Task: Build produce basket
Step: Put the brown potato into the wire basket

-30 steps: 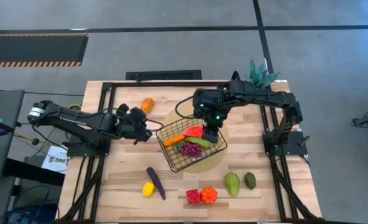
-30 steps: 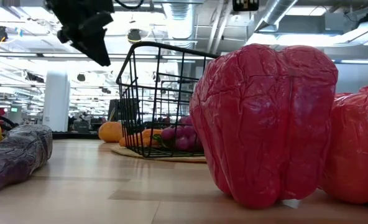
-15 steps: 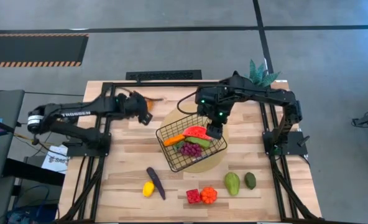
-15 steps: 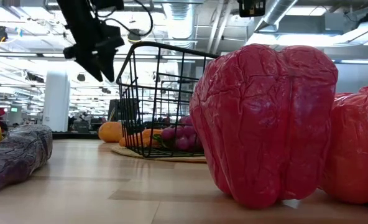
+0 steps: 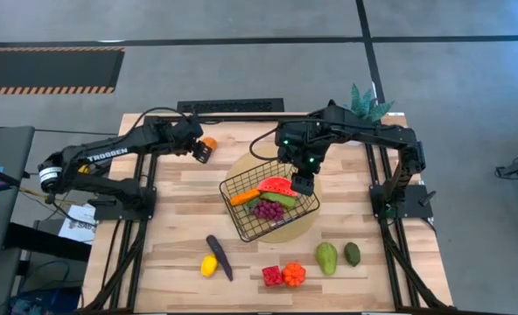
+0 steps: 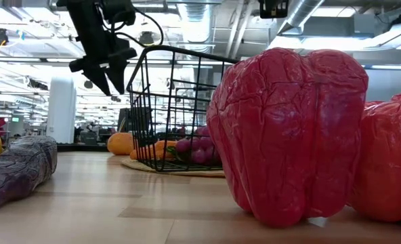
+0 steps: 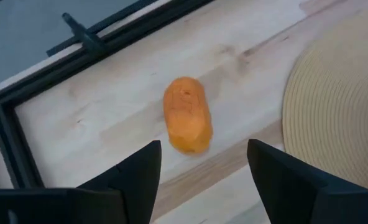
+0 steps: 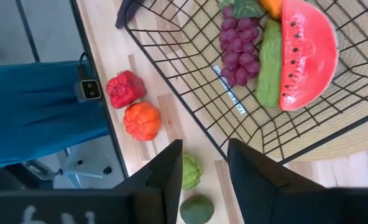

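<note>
The black wire basket [image 5: 230, 185] stands on the round tan mat [image 5: 292, 230]. It holds a watermelon slice [image 5: 276, 185], grapes [image 5: 269, 210], a carrot [image 5: 244, 197] and a green piece [image 8: 270, 62]. An orange [image 7: 187, 114] lies on the table near the far edge, left of the mat. My left gripper [image 7: 202, 171] hangs open above it, one finger on either side, without touching it; in the low view my left gripper [image 6: 106, 85] is well above the table. My right gripper [image 8: 204, 168] hovers slightly open over the basket's right rim [image 8: 190, 112], clear of it.
Near the front edge lie a purple eggplant [image 5: 219, 256], a lemon [image 5: 208, 265], a red pepper [image 5: 271, 276], an orange pepper [image 5: 294, 274] and a green avocado and a lighter green, bumpy vegetable. A potted plant [image 5: 366, 103] stands at the far right corner. Black frame rails [image 5: 233, 117] border the table.
My left gripper has swung from beside the basket's left side toward the table's far edge, until it came to hang over the orange. It has turned on the way and opened its fingers. The basket and the produce in it have not moved.
</note>
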Available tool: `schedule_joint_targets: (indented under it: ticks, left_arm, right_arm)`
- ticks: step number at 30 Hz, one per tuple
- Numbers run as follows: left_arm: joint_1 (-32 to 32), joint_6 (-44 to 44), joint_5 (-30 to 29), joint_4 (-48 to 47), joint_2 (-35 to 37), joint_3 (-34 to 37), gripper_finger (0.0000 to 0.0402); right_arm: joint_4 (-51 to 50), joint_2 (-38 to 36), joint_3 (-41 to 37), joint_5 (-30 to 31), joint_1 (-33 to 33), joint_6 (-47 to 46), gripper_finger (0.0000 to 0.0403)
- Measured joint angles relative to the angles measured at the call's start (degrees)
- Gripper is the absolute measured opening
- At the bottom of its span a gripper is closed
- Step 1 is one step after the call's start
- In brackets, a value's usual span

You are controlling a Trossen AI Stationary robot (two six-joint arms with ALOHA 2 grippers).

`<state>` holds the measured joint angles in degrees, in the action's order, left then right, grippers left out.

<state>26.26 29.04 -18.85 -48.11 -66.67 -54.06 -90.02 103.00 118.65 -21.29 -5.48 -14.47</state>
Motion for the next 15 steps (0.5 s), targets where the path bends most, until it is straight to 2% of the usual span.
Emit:
schedule_joint_targets:
  ticks: [3,8,11,15]
  left_arm:
    - [0.0,-3.5,-0.9,1.2,0.0,0.0,0.0222]
    - [0.3,-1.8,-3.7,1.1,-1.0,0.0,0.023]
    - [0.5,-0.7,-3.8,1.3,-4.0,0.0,0.025]
    - [0.7,0.7,-4.9,1.4,-11.2,0.0,0.0277]
  right_arm:
    - [0.0,0.0,0.0,0.7,0.0,0.9,0.0146]
    - [0.0,0.0,0.0,0.9,0.0,2.6,0.0149]
    - [0.0,0.0,0.0,0.9,0.1,3.0,0.0152]
    - [0.0,0.0,0.0,0.9,0.1,3.3,0.0152]
